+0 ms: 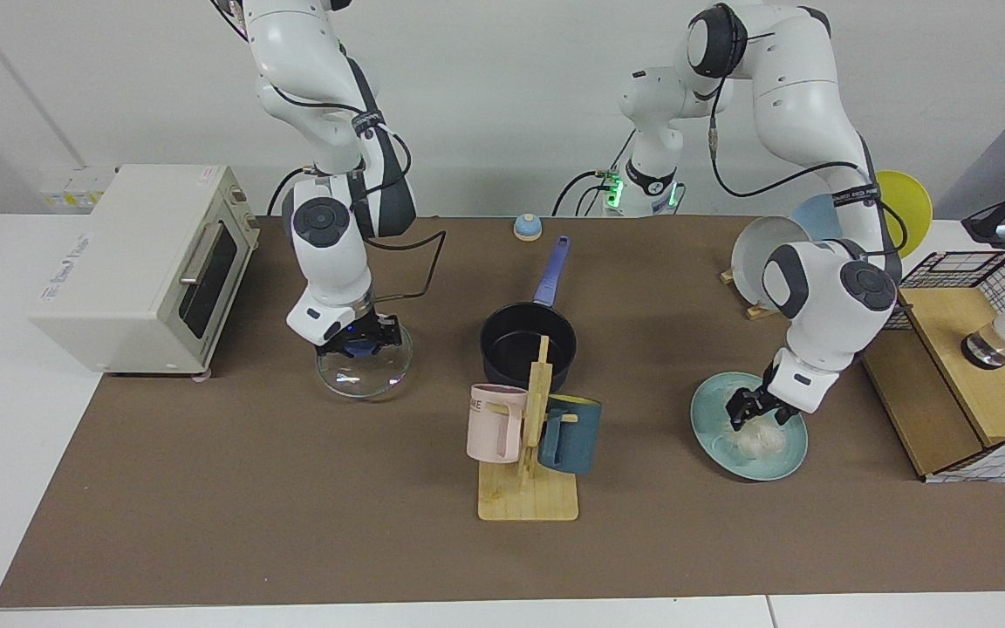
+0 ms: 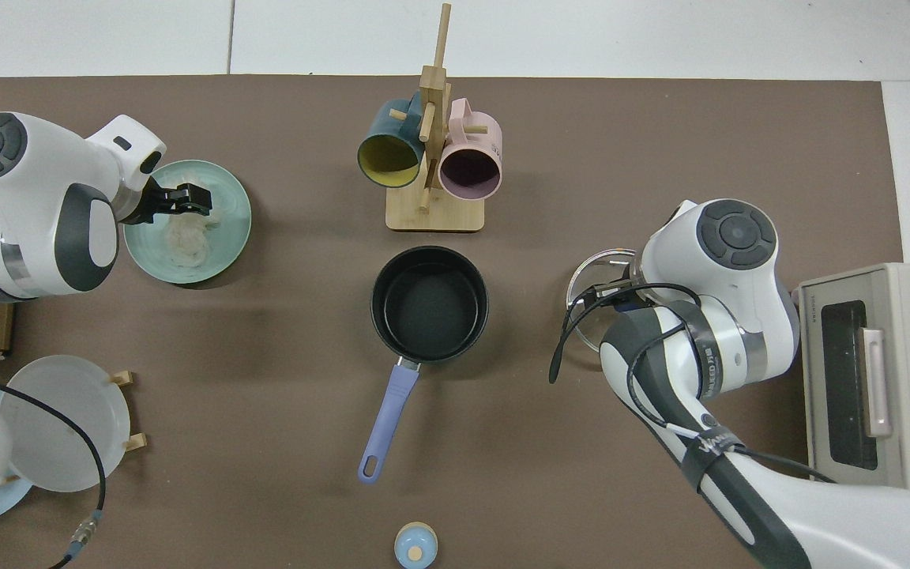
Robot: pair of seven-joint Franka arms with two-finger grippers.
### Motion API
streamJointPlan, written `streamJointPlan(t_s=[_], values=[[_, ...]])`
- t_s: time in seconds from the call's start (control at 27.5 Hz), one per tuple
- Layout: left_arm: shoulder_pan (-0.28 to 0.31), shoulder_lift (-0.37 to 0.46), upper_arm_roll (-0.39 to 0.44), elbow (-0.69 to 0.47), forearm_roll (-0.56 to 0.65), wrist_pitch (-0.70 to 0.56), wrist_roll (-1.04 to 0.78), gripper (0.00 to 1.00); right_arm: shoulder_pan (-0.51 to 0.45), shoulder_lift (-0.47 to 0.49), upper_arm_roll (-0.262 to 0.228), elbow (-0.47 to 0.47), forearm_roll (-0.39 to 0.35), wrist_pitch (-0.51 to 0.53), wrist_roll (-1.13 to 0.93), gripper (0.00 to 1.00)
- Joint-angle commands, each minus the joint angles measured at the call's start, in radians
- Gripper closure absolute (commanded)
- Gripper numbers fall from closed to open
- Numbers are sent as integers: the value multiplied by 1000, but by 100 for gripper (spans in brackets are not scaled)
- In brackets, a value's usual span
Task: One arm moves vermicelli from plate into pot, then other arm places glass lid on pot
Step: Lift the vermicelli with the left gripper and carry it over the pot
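So far nothing has reached the pot (image 1: 527, 344), whose black inside shows bare in the top view. The vermicelli (image 1: 760, 439) lies on the pale teal plate (image 1: 716, 449), well apart from the pot. The left end effector (image 1: 753, 412) is down over the nests, fingers still wide apart around the strands; whether they grip any I cannot tell. The glass lid (image 1: 363, 366) is held just above the table by the toaster oven (image 1: 140, 266), and the right end effector (image 1: 361, 340) is at its blue knob, though its opening is hidden. Both the transfer and the lidding appear left to do.
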Motion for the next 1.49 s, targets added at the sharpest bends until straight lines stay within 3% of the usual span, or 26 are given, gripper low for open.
streamJointPlan(t_s=[0.0, 0.33, 0.47, 0.73, 0.87, 1.05, 1.27, 1.45], values=[[-5, -44, 11, -59, 15, -6, -7, 100, -14, -24, -1, 69, -19, -75, -34, 100], [-8, -52, 11, -44, 20, -38, -17, 100, -20, -85, -14, 155, 2, -200, -100, 100], [-3, -125, 11, -47, 20, -113, -17, 100, -28, -116, -17, 162, 4, -201, -102, 100], [-6, -320, 5, -58, 18, -411, -18, 100, -72, -144, -17, 172, -1, -261, -126, 100], [0, -391, -58, -56, 10, -491, -90, 100, -82, -144, -16, 229, -1, -304, -171, 100], [-3, -432, -173, -59, 7, -541, -252, 100, -80, -193, -13, 224, -1, -354, -174, 100], [-3, -428, -354, -76, 6, -508, -489, 100, -82, -211, -5, 209, 2, -379, -166, 100], [-3, -411, -448, -78, -11, -411, -613, 100, -91, -262, -2, 117, 2, -355, -160, 100]])
